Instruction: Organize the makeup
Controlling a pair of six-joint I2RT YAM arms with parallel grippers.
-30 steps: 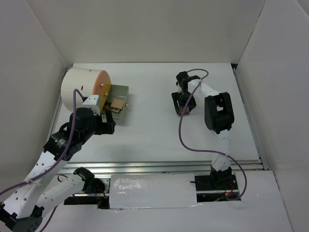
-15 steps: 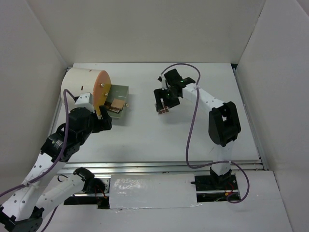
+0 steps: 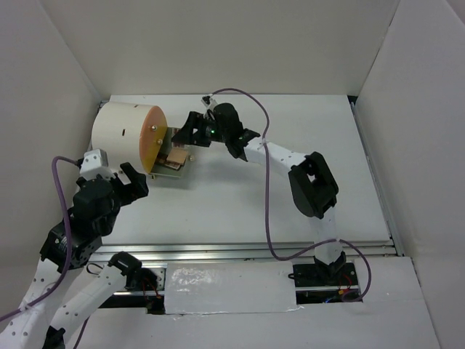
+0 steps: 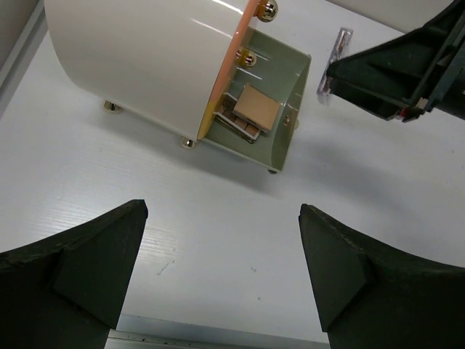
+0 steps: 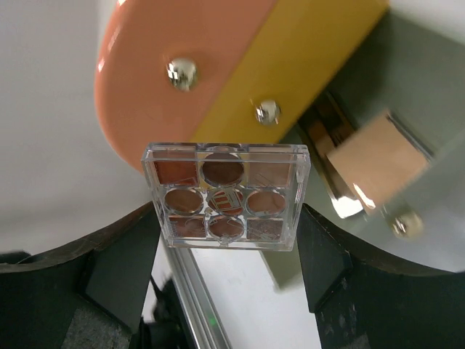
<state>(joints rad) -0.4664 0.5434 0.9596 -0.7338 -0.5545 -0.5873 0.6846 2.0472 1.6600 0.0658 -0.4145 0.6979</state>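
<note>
holding a clear palette (image 5: 226,196) by its two side edges, my right gripper (image 3: 187,135) is up at the open drawer (image 4: 296,102) of the cylinder (image 4: 145,65), and the piece is not yet inside. my left gripper (image 4: 221,270) hangs back over the table (image 4: 218,218) with its fingers spread wide and nothing between them.

as i judge it, the job is well along: a peach palette (image 4: 256,107) lies in the drawer on top of a brown palette (image 4: 236,125), and the top view shows no loose makeup on the table. what is left is to set this piece in. i see no lip tubes anywhere, so i cannot tell whether they are done.

the right wrist view alone shows the round brown pans face on. the left wrist view shows the same piece edge-on, a thin sliver just beside the drawer's far corner, and looks straight into the drawer. from above, my arm hides only part of the piece.
</note>
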